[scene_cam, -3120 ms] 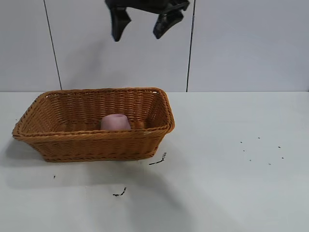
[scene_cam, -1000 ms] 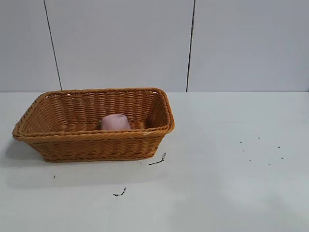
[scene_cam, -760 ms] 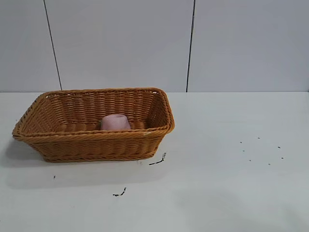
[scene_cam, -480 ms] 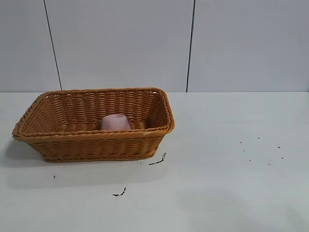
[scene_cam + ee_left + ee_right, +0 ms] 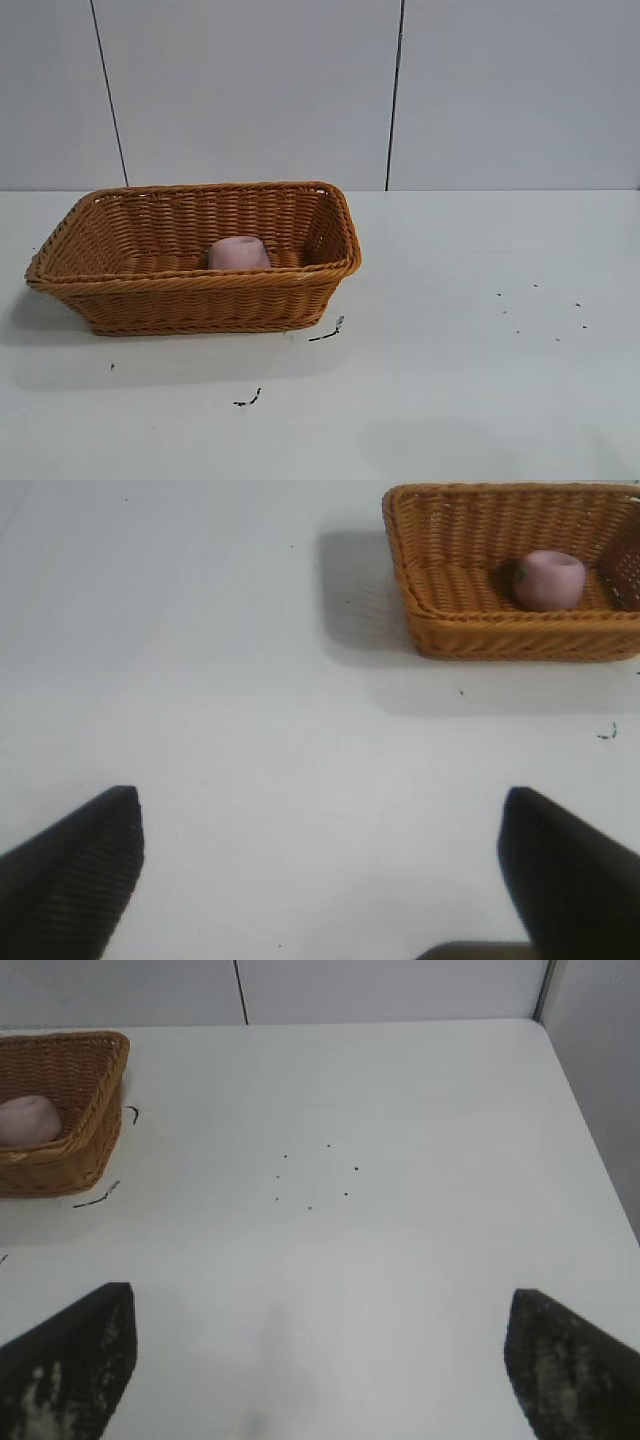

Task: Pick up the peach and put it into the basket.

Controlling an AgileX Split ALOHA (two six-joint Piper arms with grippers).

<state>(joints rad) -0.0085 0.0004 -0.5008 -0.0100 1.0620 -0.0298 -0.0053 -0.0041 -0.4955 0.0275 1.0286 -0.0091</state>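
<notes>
Inside the basket (image 5: 190,300) near the table's (image 5: 450,400) left edge lies the peach (image 5: 238,253), well apart from the right gripper (image 5: 318,1360), empty and spread wide.

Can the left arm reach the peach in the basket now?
Probably yes: the left gripper is open over bare table, and the peach lies uncovered in the open-topped basket.

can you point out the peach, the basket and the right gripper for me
peach (image 5: 238,253), exterior view, on its pale pink rounded top showing above the near wall.
basket (image 5: 200,305), exterior view, on the woven near wall.
right gripper (image 5: 318,1360), right wrist view, midway between the two dark fingertips, jaws wide apart over the table.
</notes>
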